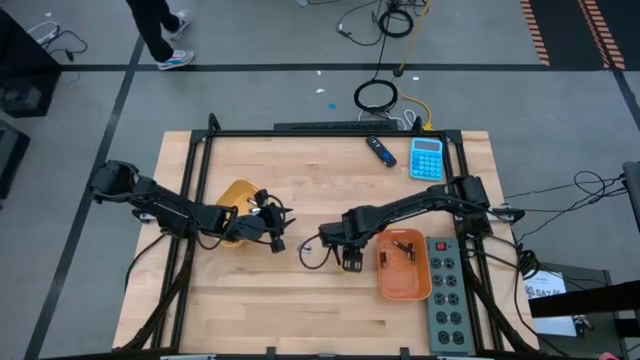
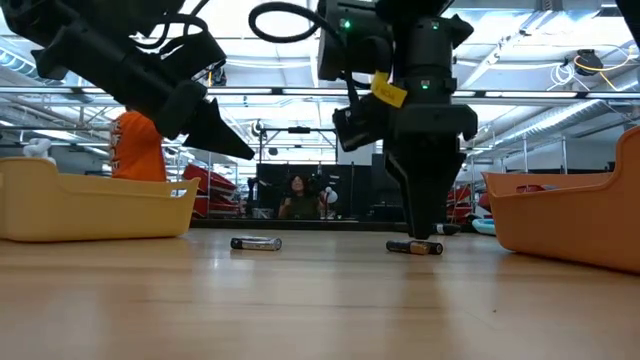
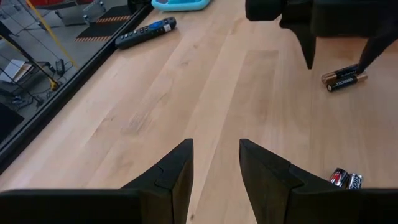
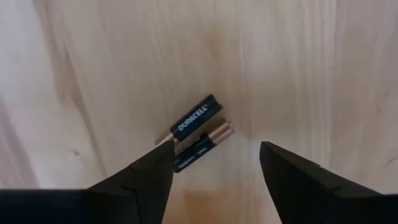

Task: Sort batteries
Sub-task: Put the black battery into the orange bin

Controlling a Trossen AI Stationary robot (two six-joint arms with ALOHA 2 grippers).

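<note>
A pair of dark, copper-ended batteries (image 4: 196, 130) lies side by side on the wooden table; in the low view it shows as the right-hand pair (image 2: 414, 247). My right gripper (image 4: 214, 163) is open and points down over the pair (image 3: 343, 79), just left of the orange tray (image 1: 403, 272). Two more batteries lie side by side nearer my left gripper (image 3: 216, 163). That gripper (image 1: 277, 230) is open, raised off the table beside the yellow tray (image 1: 238, 197), and holds nothing. My right gripper comes from above, pointing down. One fingertip (image 4: 163, 149) stands right at the copper end (image 4: 166, 138) of the upper battery, and the other finger is well clear. I cannot tell whether the fingertip touches it. Both batteries lie flat on the table.
The orange tray (image 2: 570, 222) holds a few dark items (image 1: 404, 247). A dark blue-tipped remote-like stick (image 1: 380, 150) and a blue calculator (image 1: 426, 158) lie near the far edge. A power strip (image 1: 447, 296) sits right of the orange tray. A thin cable loop (image 1: 310, 255) lies between the grippers.
</note>
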